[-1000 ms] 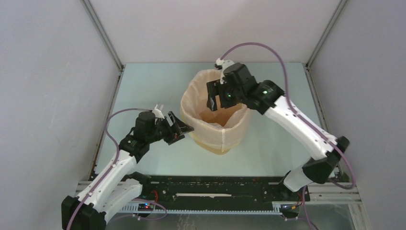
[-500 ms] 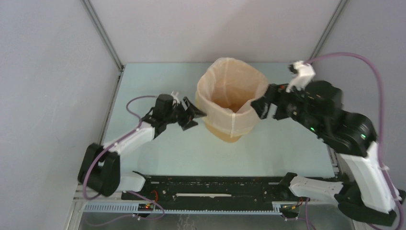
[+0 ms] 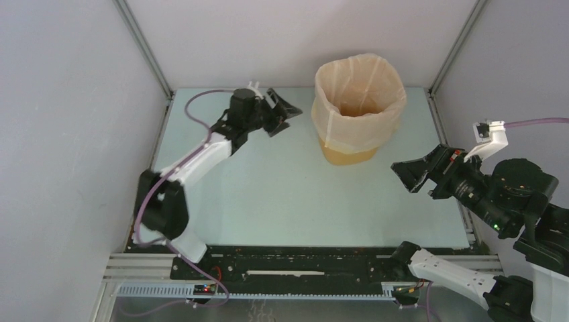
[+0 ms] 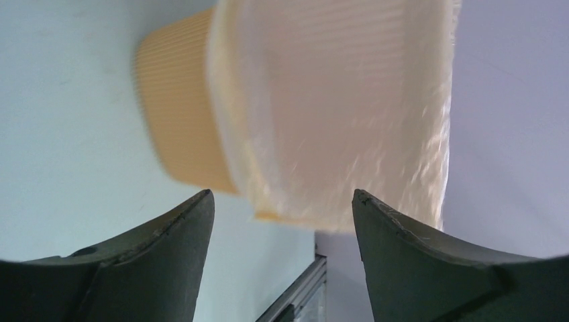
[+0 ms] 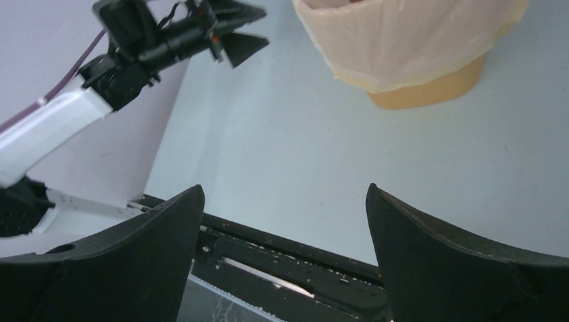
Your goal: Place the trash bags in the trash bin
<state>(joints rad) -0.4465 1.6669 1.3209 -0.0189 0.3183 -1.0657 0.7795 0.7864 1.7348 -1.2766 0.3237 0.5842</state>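
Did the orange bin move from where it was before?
Yes. The trash bin has slid back and to the right, from the middle of the table to near its far right corner post.

Colour key. Trash bag point(image 3: 359, 84): translucent cream-white with a crinkled sheen, and a pale yellow band along its lower hem. Trash bin point(image 3: 349, 154): orange-yellow, its exposed lower body marked with fine vertical lines, clearest in the left wrist view. Table point(image 3: 282, 194): plain pale blue-green. Left gripper point(image 3: 287, 119) and right gripper point(image 3: 404, 178): matt black. Arms point(image 3: 201, 157): white links with black joints. Cables point(image 3: 201, 100): dull purple. Enclosure walls point(image 3: 67, 134): plain light grey.
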